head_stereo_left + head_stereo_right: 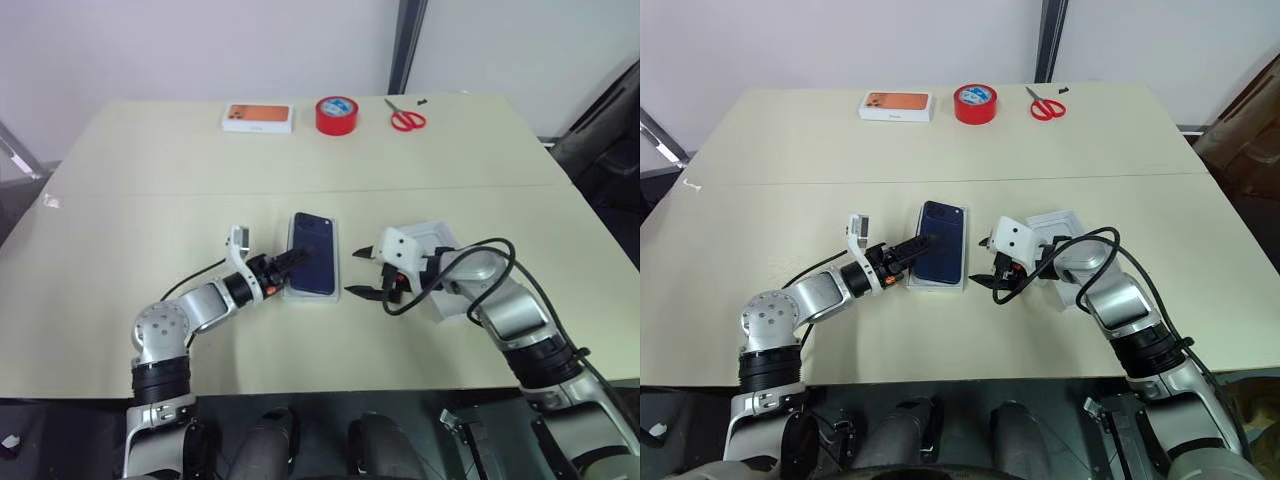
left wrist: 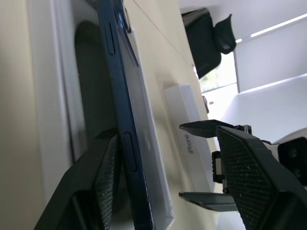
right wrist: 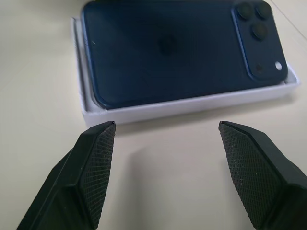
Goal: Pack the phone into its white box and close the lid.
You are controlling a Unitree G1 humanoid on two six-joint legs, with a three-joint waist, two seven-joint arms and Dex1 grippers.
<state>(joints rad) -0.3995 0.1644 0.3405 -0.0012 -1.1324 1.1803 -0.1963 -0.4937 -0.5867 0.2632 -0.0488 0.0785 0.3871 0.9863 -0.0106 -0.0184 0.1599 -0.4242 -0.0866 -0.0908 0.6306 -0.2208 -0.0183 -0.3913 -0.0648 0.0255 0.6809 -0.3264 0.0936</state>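
Left eye view: the white box (image 1: 312,290) sits mid-table, a light, stiff tray that would slide if nudged. The phone (image 1: 313,266) lies in it, tilted over the left wall; glossy and slippery, best pressed at its edges. The left gripper (image 1: 288,266) is spread around that edge; the right gripper (image 1: 364,273) is released, empty.

A pale beige table (image 1: 120,230) is seen, made of two sections joined along a seam. Along its far edge, three items are laid in a row. A roll of red tape (image 1: 337,114) is placed flat near the middle of that edge. A white box printed with an orange phone (image 1: 258,118) is set just to the tape's left, and red-handled scissors (image 1: 406,119) are laid to its right.
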